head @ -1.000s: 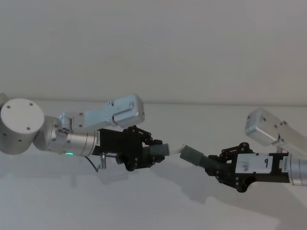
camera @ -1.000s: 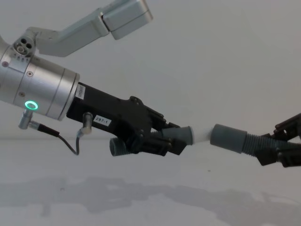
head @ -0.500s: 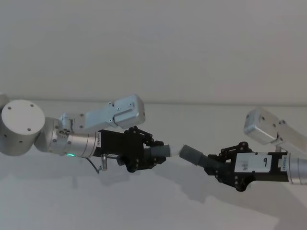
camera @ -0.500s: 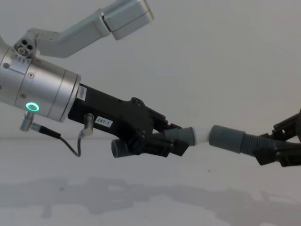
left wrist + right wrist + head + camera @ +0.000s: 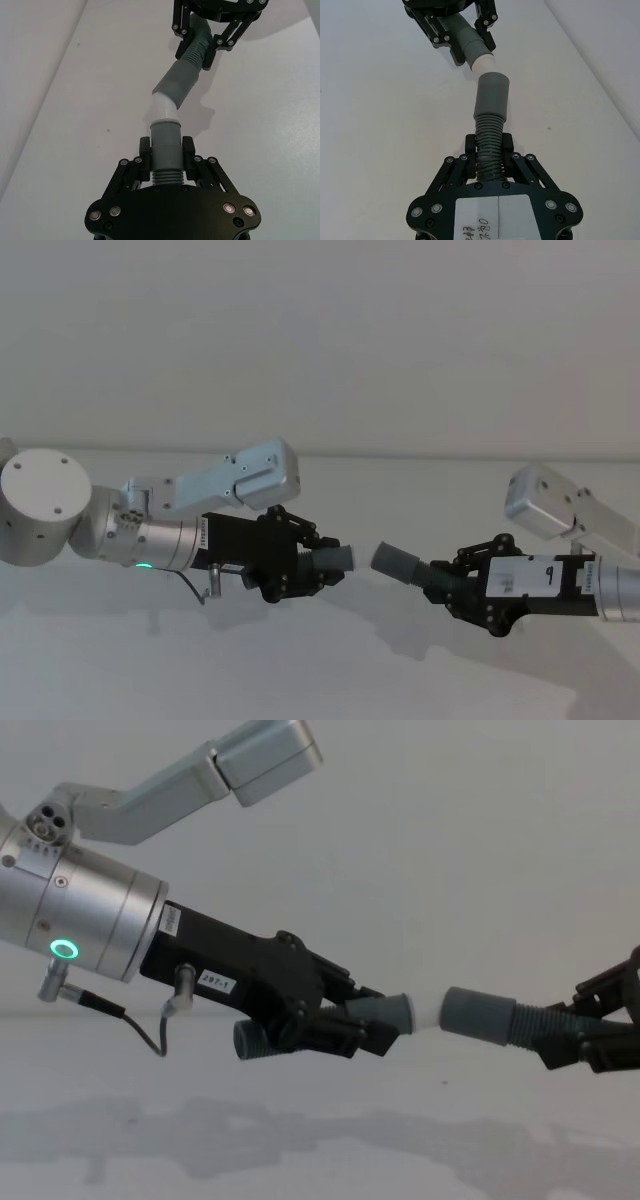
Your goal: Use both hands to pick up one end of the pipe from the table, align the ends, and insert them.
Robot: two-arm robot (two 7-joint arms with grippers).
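Two robot arms hold pipe pieces in mid-air above a white worktop [image 5: 320,680]. At centre left of the head view, the left pincer [image 5: 318,562] is clamped on a short tube [image 5: 385,1013], whose pale tip [image 5: 164,107] points right. At centre right, the right pincer [image 5: 447,585] is clamped on the ribbed part of a corrugated hose [image 5: 489,145], whose smooth grey cuff [image 5: 480,1014] points left.

In the chest view, at centre right, the tip meets the cuff's mouth. In the left wrist view the cuff angles off to one side of the tube's line.

Likely risk: if the arms push together with the axes crooked, the tip could catch the cuff's rim and jam, or the flexible hose could buckle beyond the grip and turn the cuff aside.

Compared with one second ago, the left arm and the right arm both sit further left, and the gap between the grey ends looks slightly narrower.
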